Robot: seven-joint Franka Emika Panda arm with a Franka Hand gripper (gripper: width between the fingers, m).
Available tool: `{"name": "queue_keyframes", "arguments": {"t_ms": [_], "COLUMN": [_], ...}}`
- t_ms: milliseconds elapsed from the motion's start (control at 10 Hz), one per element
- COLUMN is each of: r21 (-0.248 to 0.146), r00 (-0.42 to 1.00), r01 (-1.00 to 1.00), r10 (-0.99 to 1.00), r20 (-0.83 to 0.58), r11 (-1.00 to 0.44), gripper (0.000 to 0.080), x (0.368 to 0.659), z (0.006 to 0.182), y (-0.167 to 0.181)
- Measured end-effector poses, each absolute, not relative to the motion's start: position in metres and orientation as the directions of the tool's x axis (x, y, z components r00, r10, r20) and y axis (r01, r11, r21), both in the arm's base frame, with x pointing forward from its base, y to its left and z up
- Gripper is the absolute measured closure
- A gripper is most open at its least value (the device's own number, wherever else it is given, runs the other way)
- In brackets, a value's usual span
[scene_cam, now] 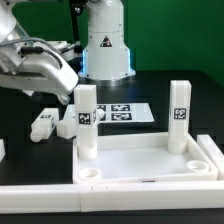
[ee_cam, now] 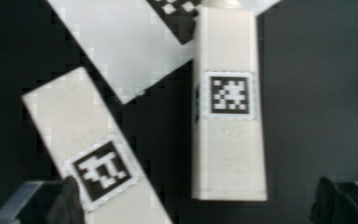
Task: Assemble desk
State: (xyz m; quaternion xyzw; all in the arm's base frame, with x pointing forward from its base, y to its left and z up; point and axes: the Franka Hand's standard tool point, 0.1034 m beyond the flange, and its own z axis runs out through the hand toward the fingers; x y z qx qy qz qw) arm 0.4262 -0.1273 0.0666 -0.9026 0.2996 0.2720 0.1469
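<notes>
Claw (ee_cam: 190,203) spread wide, gripping nothing. Its fingers (ee_cam: 34,205) flank the long loose leg (ee_cam: 229,110), no contact. Second loose leg (ee_cam: 96,150) lies beside it on the table (scene_cam: 30,150), behind the tabletop (scene_cam: 150,160). Square tags only; no readable writing.

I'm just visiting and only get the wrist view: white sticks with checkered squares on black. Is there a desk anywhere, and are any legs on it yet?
Observer: Yes. The exterior view shows the tabletop with one upright leg at that view's left and a second upright leg at its right.
Operator: Room for more legs?
Observer: Two round sockets on the near rim sit empty.
Operator: Where is the robot's hand?
Observer: The gripper hangs above a loose leg lying at the exterior view's left, off the tabletop.
</notes>
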Motion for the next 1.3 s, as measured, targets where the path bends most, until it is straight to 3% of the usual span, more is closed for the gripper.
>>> {"name": "queue_keyframes", "arguments": {"t_ms": [400, 600, 800, 1200, 1300], "r21": [-0.081, -0.030, 0.023, 0.028, 0.045], "r00": [0.570, 0.407, 0.344, 0.354, 0.347], "r01": [-0.585, -0.633, -0.627, -0.603, -0.607], "r10": [-0.338, -0.300, -0.304, -0.299, -0.315], "r20": [-0.749, -0.863, -0.888, -0.886, -0.883], "r11": [-0.807, -0.773, -0.779, -0.797, -0.793], "gripper": [0.0150, 0.0150, 0.0150, 0.0150, 0.0150], "x": [0.420, 0.414, 0.415, 0.411, 0.412], "z": [0.059, 0.052, 0.043, 0.039, 0.038], "y": [-0.115, -0.104, -0.104, -0.105, -0.104]}}
